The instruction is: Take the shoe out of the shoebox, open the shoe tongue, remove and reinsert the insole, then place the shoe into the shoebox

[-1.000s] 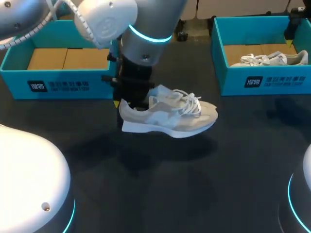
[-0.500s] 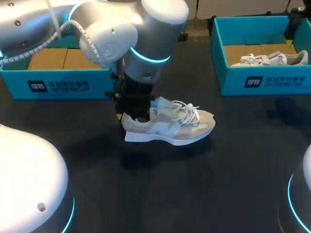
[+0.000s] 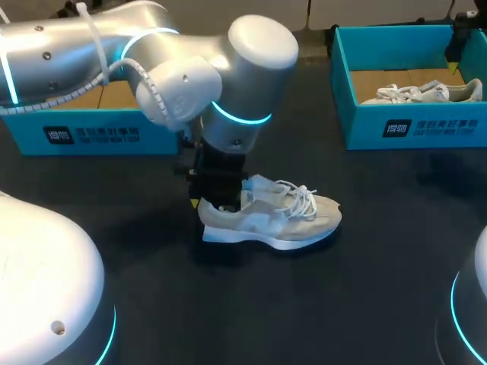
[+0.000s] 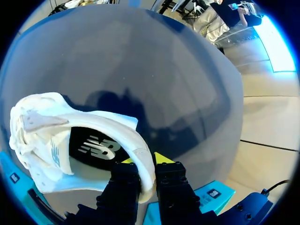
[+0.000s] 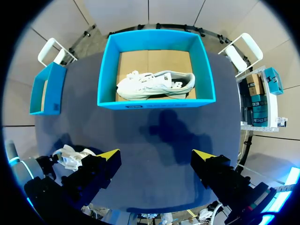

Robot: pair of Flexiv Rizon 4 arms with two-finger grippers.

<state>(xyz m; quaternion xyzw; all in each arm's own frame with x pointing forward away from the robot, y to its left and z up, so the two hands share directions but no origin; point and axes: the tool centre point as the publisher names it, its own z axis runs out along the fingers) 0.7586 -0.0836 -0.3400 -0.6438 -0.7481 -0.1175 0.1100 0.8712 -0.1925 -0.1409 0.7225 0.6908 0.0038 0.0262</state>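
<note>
Beige shoe (image 3: 270, 217) is upright, toe at 3 o'clock.
Left gripper (image 4: 143, 161) pinches heel collar (image 4: 137, 140), lowering the shoe toward the table; right gripper (image 5: 155, 157) hangs spread.

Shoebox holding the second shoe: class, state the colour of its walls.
The shoebox has turquoise-blue walls, clearest in the head view.

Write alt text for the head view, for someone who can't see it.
The left arm comes in over a dark table, its gripper shut on the heel of a pale shoe whose toe points right. Behind stand a blue box at left, partly hidden by the arm, and a blue box at right holding a second shoe.
</note>
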